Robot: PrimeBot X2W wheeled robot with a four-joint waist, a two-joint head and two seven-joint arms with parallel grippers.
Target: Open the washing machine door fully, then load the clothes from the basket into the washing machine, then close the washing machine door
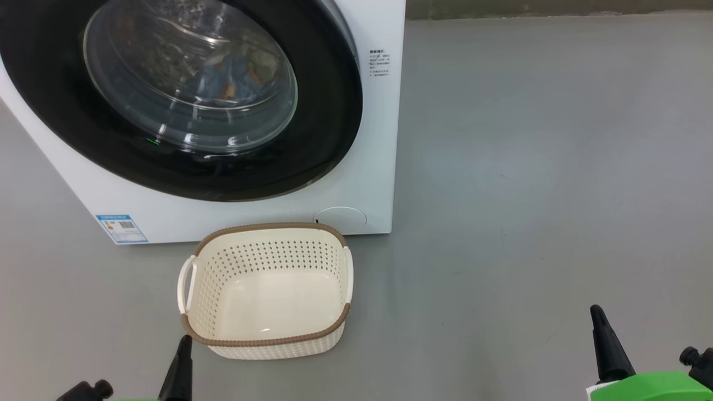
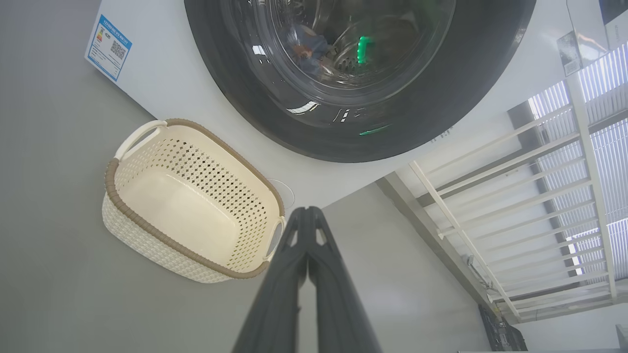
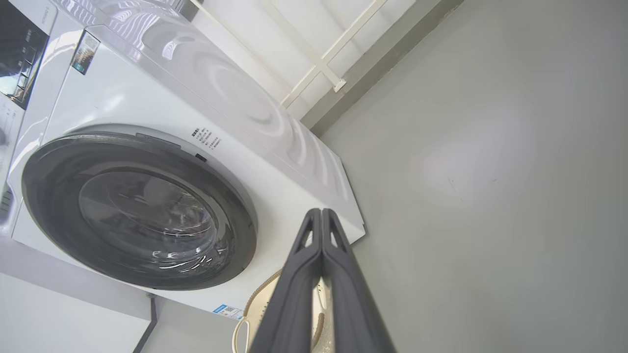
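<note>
Much floor [image 1: 529,195] — R of basket [image 1: 273,350]

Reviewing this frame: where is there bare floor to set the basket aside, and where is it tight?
Widest free patch: grey floor right of the washing machine, ahead of the right gripper. A narrower strip lies left of the basket. Tight: the gap between basket and machine front.

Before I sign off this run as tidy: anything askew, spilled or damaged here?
Nothing stands out. The washing machine door sits shut with the clothes behind its glass; the basket stands upright and empty.
</note>
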